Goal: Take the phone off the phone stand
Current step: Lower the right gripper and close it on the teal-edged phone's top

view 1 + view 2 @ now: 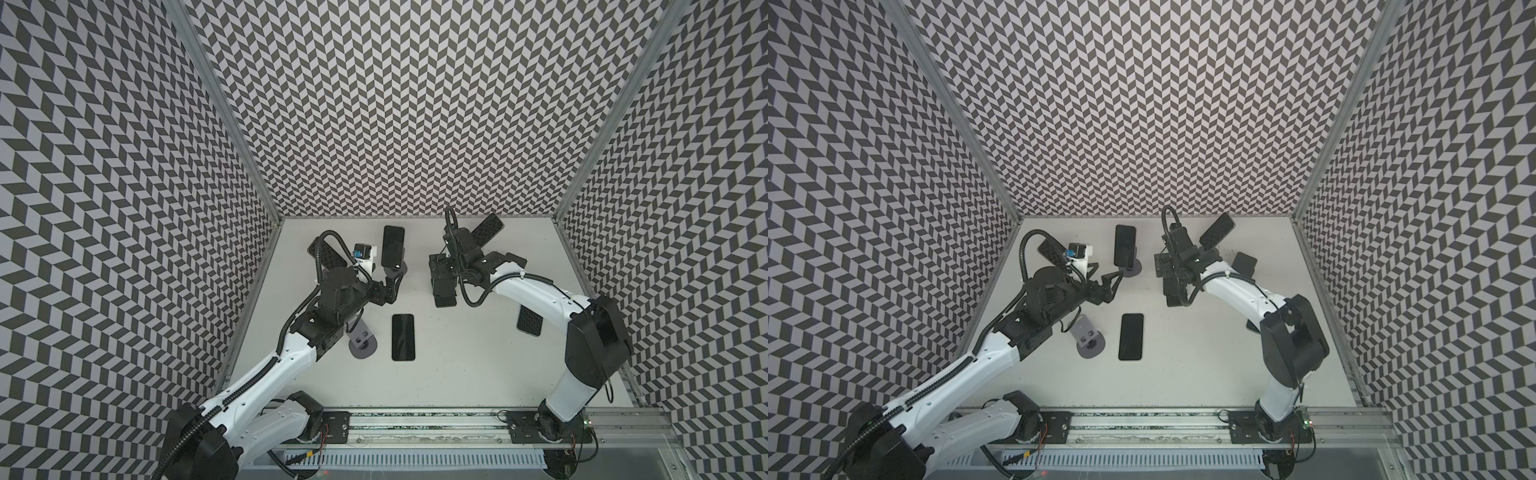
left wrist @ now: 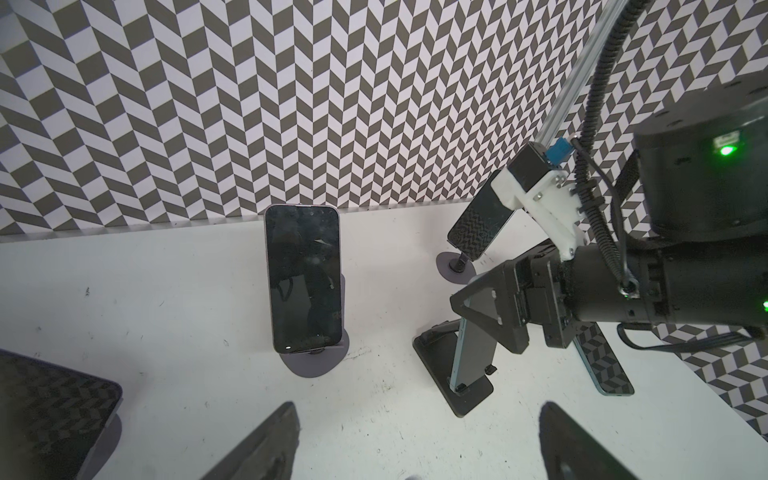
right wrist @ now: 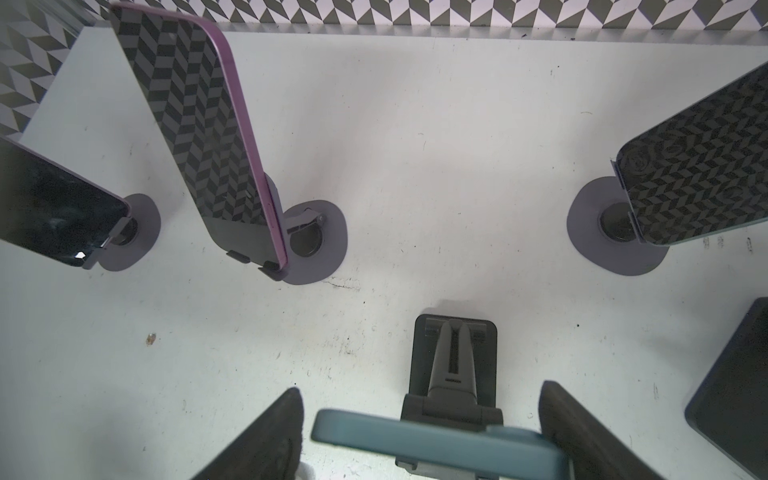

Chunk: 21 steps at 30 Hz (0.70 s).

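Teal phone (image 3: 436, 440) leans on the black folding stand (image 3: 453, 357), at about one o'clock from the middle of the white table (image 1: 478, 374). In the left wrist view its lower edge sits in the stand's lip.

The right gripper (image 3: 419, 392) straddles the phone's upper end. One finger (image 3: 582, 436) looks to meet the edge of the case. The other stands just beside the opposite edge, with a sliver of table showing between them, so I cannot tell whether the grip is made. In both top views this gripper hides the phone from above.

The left gripper (image 2: 419, 405) hovers at ten o'clock, fingers spread wide with nothing between them. It points toward a dark-screened phone (image 1: 392, 247) upright on a round grey stand (image 2: 316, 363) at eleven o'clock.

Another phone (image 1: 403, 337) lies flat, screen up, near six o'clock. An empty grey stand (image 1: 362, 343) sits beside it at eight o'clock.
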### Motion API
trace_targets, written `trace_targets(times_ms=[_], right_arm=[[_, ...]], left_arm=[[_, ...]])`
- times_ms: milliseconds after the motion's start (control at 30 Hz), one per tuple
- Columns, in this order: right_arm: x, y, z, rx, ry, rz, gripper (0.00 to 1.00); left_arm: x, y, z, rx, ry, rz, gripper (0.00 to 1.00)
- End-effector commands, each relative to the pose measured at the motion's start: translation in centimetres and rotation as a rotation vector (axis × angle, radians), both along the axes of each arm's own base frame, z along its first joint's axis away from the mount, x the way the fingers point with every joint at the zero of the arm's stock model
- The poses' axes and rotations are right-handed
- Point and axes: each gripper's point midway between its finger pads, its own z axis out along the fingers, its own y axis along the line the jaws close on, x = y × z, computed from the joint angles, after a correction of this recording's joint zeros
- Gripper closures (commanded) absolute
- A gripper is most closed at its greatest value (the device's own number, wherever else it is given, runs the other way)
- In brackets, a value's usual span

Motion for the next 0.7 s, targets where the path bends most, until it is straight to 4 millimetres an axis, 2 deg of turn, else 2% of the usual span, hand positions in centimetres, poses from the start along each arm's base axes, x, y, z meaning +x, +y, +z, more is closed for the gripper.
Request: trace_targets(times_ms=[0,667], right_arm=[[0.66,0.29,0.91,0.015,-0.024,0.008,0.17],[0.22,0.0,1.47,0.007,-0.031,0.019,0.3]], left_arm=[[0.36,0.32,2.24,-0.024,-0.043,0.016,0.1],[0.24,0.37,2.28,-0.033,-0.043,0.014,0.1]])
